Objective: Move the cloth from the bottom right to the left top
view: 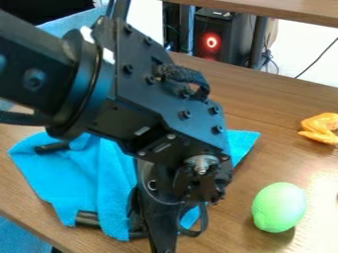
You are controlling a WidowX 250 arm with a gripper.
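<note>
A blue cloth (72, 173) lay rumpled on the table (271, 111), partly behind the black gripper (163, 236) and left of a green ball (279, 207), dark bars (87, 218) jutting from beneath. Whether the gripper was clenched or released, this onlooker could not tell. Light, limp and hard to damage, the cloth looked best pinched at a raised fold, clear of the bars.

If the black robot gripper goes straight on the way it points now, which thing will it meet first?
Probably the brown wooden tabletop, close to the lower edge of the bright blue cloth; the gripper points down there. Depth is unclear from this view, so the cloth might come first.
</note>
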